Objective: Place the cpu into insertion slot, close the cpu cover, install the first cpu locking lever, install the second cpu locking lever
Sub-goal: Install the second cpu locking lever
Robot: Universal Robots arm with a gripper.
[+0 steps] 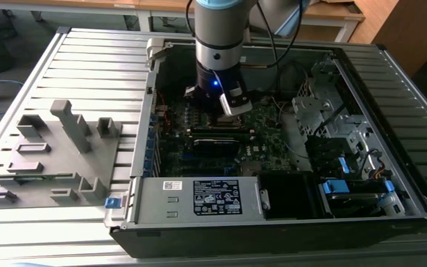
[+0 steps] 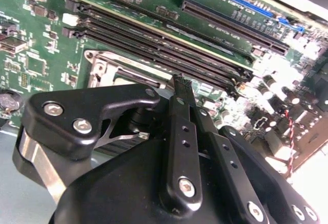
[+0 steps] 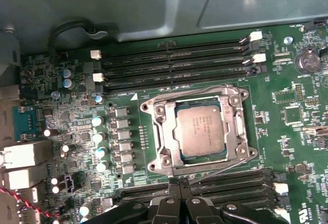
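Figure: the work as seen from my wrist outward. Nearest, my pincer [image 3: 179,184] hung low over the board [image 3: 292,126], its two black fingers drawn narrow, almost together, with nothing between them; I judged that this slim stance let the tips reach thin wire parts without catching the memory slots [image 3: 174,62] on either side. Just beyond the tips lay the slot [image 3: 201,157], and the cpu [image 3: 199,127] sat flat inside it, grey top up and square to the rim, so the seating step looked done. The cover [image 3: 163,131] lay down around the chip, its window framing the metal top, which is how it must lie to press the chip evenly. Two thin levers ran along opposite sides of the cover: one [image 3: 195,89] on the far side, one [image 3: 225,166] on the side nearest my fingers. The near one slanted away from the frame, so I took it as not yet latched; of the far one I could not tell. In the exterior view my arm [image 1: 217,44] came straight down into the open case [image 1: 391,61], which lay on its side so that the board faced up. The case rested on a ribbed metal table [image 1: 95,61], with a grey fixture [image 1: 58,150] beside it towards the exterior view's left. Beyond stood wooden desks [image 1: 332,11].
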